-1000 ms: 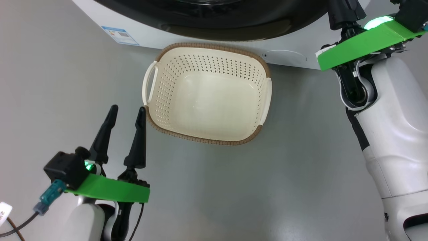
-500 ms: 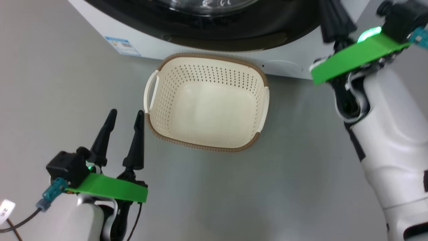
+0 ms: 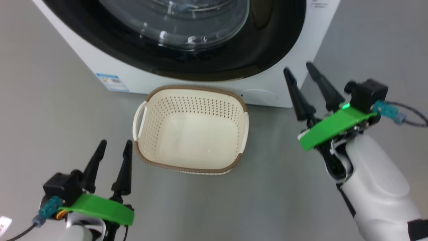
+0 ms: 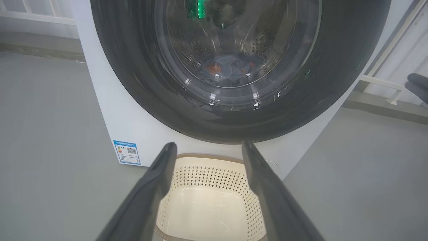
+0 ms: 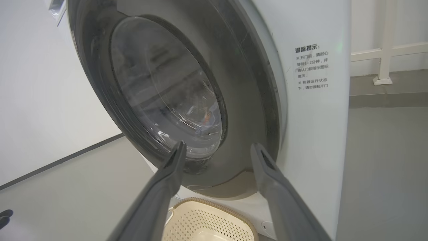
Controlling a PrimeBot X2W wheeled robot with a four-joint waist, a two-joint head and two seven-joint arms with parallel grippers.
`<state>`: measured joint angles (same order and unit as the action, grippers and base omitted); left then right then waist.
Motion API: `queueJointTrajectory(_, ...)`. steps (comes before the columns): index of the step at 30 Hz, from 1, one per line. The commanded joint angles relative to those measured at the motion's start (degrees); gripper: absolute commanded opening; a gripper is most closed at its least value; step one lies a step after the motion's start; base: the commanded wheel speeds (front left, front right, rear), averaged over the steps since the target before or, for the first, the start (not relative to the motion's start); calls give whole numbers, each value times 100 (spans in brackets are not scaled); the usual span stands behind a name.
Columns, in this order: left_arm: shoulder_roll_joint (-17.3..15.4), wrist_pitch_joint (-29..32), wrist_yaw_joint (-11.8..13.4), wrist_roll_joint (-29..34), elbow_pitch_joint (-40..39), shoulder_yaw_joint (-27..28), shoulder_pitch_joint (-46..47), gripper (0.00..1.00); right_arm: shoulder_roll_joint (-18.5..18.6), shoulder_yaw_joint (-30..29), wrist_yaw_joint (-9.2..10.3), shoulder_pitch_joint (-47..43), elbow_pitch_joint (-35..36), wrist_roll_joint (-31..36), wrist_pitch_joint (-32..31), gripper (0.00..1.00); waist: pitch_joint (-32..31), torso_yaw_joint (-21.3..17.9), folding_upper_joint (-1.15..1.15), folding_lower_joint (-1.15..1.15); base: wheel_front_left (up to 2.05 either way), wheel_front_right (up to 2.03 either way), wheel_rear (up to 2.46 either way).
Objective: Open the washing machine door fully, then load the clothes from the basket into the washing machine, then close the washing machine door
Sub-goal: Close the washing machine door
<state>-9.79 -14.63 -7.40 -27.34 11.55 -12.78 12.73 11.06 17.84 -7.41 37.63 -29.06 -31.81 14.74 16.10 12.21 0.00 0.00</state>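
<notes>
On the grey floor, just in front of the big white boxy front-loading washing machine: small cream perforated plastic basket with a brown woven-look rim, empty. Large round door, glossy black rim and bulging clear glass centre, lies flat against the machine's front. It looks shut, but the latch is not visible. Light blue printed garments show through the glass, heaped low in the steel drum.

Left tool sits low at the basket's near left corner, fingers parted wide, nothing between them. Right tool is raised beside the machine's right front corner, fingers likewise spread, holding nothing, clear of the door.

Judgement: loading done and the door closed or very nearly so; little left but to confirm it.

Risks:
- The door may sit flush without having caught, then drift open unnoticed.
- The right tool is near the cabinet corner, so a careless swing inward would strike the black rim or side panel.
- The basket is light and close under the door, so a forward roll of the base or a sweep of the left tool would shove or tip it
</notes>
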Motion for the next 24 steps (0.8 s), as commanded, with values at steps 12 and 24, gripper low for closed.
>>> queueJointTrajectory(12, -379, -37, -9, -100, 28, 326, -418, 100, 100, -120, -8, -1290, 321, 122, 26, 100, -679, -714, 0, 0, 0, 0, 0)
queueJointTrajectory(24, -403, -37, -9, 5, 92, 562, -783, 100, 286, -210, -8, -2012, 509, 223, 26, 100, -1001, -1167, 0, 0, 0, 0, 0)
